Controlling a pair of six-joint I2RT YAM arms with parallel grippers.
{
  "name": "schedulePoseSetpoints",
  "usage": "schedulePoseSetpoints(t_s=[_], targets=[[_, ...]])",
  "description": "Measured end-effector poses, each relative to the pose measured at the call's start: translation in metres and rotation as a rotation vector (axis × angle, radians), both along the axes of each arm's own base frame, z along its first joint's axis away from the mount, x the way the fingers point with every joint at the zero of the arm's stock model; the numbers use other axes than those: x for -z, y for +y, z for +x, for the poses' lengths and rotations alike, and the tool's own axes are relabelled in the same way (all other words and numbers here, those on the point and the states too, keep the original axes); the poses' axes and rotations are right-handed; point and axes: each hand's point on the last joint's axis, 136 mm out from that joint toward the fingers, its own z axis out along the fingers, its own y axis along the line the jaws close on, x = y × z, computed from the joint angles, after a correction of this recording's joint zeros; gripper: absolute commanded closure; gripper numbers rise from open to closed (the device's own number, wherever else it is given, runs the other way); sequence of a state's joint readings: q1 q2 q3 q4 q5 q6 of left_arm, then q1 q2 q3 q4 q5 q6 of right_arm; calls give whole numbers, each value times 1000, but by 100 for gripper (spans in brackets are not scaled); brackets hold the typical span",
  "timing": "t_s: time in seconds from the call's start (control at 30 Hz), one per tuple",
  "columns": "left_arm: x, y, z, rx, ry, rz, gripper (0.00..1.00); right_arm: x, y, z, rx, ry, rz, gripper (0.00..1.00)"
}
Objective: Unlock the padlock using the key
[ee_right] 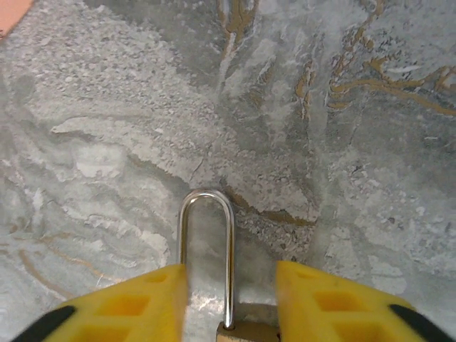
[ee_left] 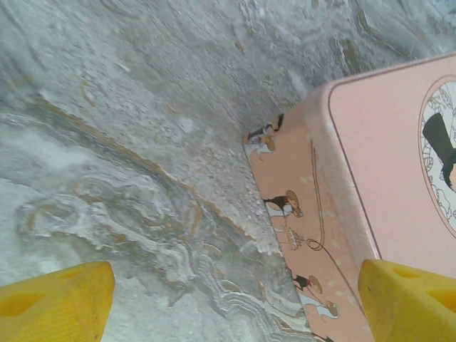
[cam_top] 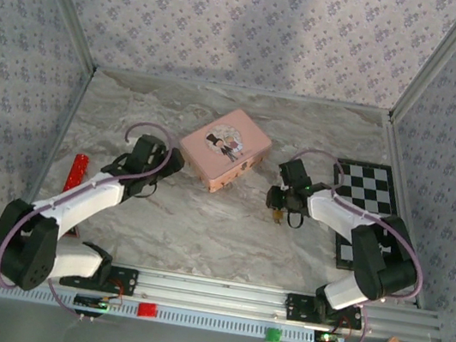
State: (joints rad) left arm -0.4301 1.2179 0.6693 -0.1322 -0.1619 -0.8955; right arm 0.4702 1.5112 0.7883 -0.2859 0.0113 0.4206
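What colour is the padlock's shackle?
The shackle is shiny silver, clearest in the right wrist view between the yellow claw fingers.

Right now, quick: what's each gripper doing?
Left gripper: open, holding nothing.
Right gripper: opening around the padlock, shackle poking out ahead.

Walls (cam_top: pixel 235 16): grey wallpaper, small floral print, on three sides of me. Frame posts (cam_top: pixel 64 2): bare aluminium, at the corners. Tabletop (cam_top: pixel 200 236): grey-white marble pattern with tan veins. Near-edge rail (cam_top: pixel 217 292): slotted aluminium. Light: soft, even.
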Motion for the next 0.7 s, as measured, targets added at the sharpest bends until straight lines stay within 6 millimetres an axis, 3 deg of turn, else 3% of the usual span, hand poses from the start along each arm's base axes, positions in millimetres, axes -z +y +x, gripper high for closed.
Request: schedulePoseSetpoints(t_s=[0.13,0.17,0.2,0.4,0.5,0.6,0.7], targets=[[-12,21,-4,-39,-43,65,10,-22,-5,-1,-6,-51,-3,40],[-18,28,-4,-54,-65,86,10,-32,-7,-2,-7,-72,-5,29],[-27,35,-4,-65,-97,110,9,-43,-9,-2,-15,-98,-10,2],[-81,71,-3,-134,-310,302,0,-141,-26,8,-39,-407,-52,1],[-92,90,-2,-180,-388,441,0,-176,-44,9,-18,-554,-112,1],[-85,108,-3,-202,-412,566,0,-191,-68,12,34,-658,-173,1],[-73,125,-6,-223,-398,657,0,-184,-93,14,102,-716,-236,1]])
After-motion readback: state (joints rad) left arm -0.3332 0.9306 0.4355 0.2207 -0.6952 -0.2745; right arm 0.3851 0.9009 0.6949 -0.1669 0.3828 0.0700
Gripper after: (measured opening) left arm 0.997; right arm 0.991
